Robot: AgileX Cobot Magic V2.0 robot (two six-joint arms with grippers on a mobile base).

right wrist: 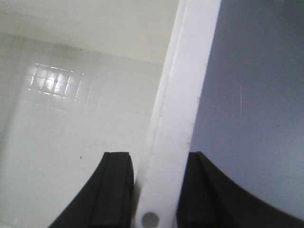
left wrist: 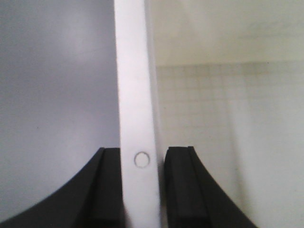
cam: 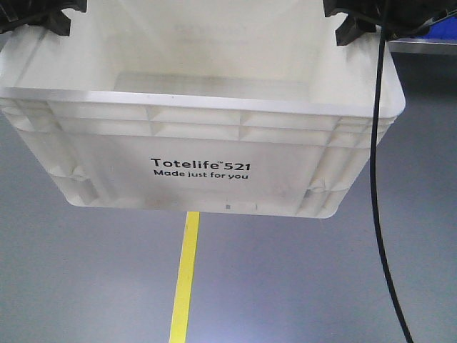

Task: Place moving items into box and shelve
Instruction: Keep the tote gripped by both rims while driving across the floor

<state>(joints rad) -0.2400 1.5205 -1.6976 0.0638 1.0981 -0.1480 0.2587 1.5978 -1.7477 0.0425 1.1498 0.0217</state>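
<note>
**Left gripper** [left wrist: 142, 161]: matt black, with curved fingers. It is closed on the left rim [left wrist: 135, 71], one finger outside the wall and one inside.

**Box** [cam: 200, 128]: a large white plastic tote with ribbed walls, a thick flat rim, rounded corners and black print on the near face. The inner floor is moulded in a fine grid. The plastic is smooth and slightly glossy, and is judged stiff but liable to flex at the rim. It is held between the two grippers in front of the robot and appears to be raised clear of the grey floor [cam: 86, 286].

**Moving items**: none are seen. Only part of the interior is shown.

**Step in hand**: judged to be the carry towards the shelf. Both grips are best kept level and moved together, so that the rim is not twisted or pulled from the pads. Tilt is to be avoided.

**Yellow floor line** [cam: 187, 279]: a flat stripe running under the middle of the box.

**Black cable** [cam: 376, 179]: thin, hanging across the right end of the box. It is to be kept from snagging.

**Right gripper** [right wrist: 156, 190]: of the same make, clamped on the right rim.
</note>
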